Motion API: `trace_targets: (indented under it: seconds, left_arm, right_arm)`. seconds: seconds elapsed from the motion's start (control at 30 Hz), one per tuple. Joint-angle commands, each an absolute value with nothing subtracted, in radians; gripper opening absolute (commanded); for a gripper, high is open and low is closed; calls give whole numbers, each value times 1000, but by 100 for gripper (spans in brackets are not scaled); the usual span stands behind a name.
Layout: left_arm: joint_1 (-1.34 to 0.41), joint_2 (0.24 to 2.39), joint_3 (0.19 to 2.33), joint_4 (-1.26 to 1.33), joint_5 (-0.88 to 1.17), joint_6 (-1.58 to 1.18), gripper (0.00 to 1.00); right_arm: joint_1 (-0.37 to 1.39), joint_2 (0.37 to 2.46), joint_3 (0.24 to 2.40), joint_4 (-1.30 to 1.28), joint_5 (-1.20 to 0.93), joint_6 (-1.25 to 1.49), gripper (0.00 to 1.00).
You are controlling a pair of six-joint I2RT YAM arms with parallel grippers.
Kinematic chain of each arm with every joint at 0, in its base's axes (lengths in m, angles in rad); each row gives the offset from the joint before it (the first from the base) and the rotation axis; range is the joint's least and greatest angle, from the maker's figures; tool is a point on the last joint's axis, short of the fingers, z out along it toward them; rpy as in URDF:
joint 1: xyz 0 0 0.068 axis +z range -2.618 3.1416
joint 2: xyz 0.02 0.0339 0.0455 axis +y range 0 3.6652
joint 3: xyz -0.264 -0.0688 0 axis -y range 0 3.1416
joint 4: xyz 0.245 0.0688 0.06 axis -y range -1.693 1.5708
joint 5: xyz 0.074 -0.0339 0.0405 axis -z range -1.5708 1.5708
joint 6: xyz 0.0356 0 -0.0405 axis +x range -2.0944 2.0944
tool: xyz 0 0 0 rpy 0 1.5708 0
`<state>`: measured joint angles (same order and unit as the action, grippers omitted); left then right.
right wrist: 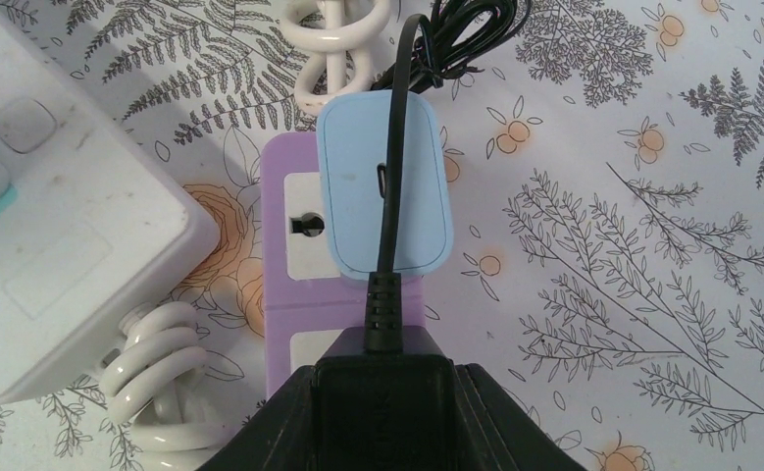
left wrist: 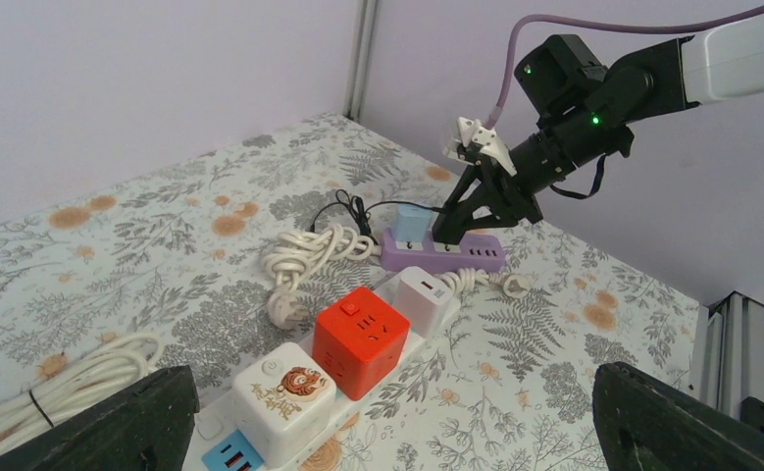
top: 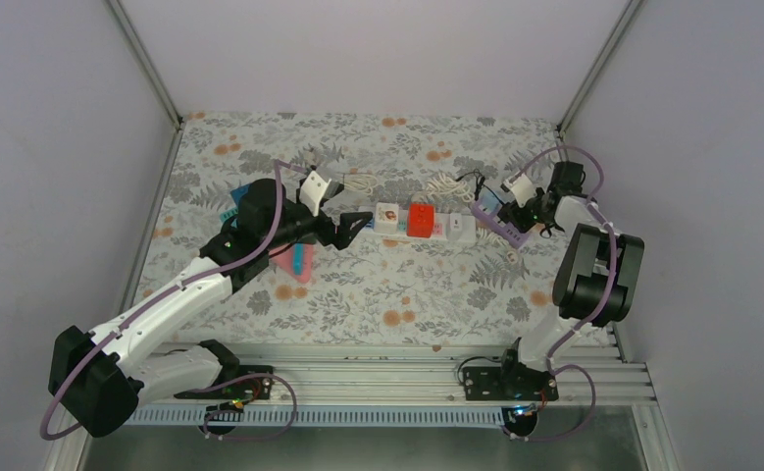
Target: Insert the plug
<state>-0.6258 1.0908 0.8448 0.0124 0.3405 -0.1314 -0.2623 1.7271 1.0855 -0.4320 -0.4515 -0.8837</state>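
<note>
In the right wrist view my right gripper (right wrist: pixel 384 427) is shut on a black plug (right wrist: pixel 384 388). The plug's black cable runs up over a light blue adapter (right wrist: pixel 358 186). That adapter sits in a purple power strip (right wrist: pixel 289 304). The plug is directly over the strip's socket beside the adapter, and its prongs are hidden. From overhead, the right gripper (top: pixel 520 218) stands at the purple strip (top: pixel 500 230) on the right. My left gripper (left wrist: pixel 397 422) is open and holds nothing. It hovers at the near end of a white power strip (top: pixel 461 232).
The white strip carries a red cube socket (left wrist: pixel 358 339), a white tiger-print cube (left wrist: pixel 284 392) and a white charger (left wrist: pixel 425 297). Coiled white cords (left wrist: pixel 304 255) lie behind it. A pink and blue item (top: pixel 299 261) lies under the left arm. Enclosure walls surround the floral table.
</note>
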Motion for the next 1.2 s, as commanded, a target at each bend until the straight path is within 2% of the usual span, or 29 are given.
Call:
trace_targets:
  seconds: [0.0, 0.17, 0.27, 0.5, 0.73, 0.93, 1.03, 1.17]
  left_arm:
    - [-630, 1092, 835, 21, 329, -117, 100]
    - [-630, 1090, 836, 18, 321, -115, 100]
    - [-630, 1090, 835, 15, 320, -114, 100]
    - [-630, 1088, 834, 14, 312, -113, 100]
    - [-630, 1090, 837, 10, 306, -112, 100]
    - [-626, 1105, 870, -54, 214, -80, 100]
    - [-626, 1121, 888, -70, 225, -81, 100]
    - [-626, 1111, 899, -76, 192, -95, 100]
  right_arm:
    - [-233, 1787, 1059, -498, -437, -881, 5]
    - [-212, 1854, 1077, -532, -354, -859, 6]
    - [-208, 1882, 1104, -560, -355, -831, 9]
    - [-199, 1920, 1123, -592, -370, -809, 10]
    - [-208, 1838, 1203, -592, -373, -707, 43]
    - [-243, 1715, 1241, -596, -473, -718, 57]
    - [-257, 1644, 1225, -566, -503, -703, 70]
    - [-260, 1579, 1222, -531, -498, -647, 75]
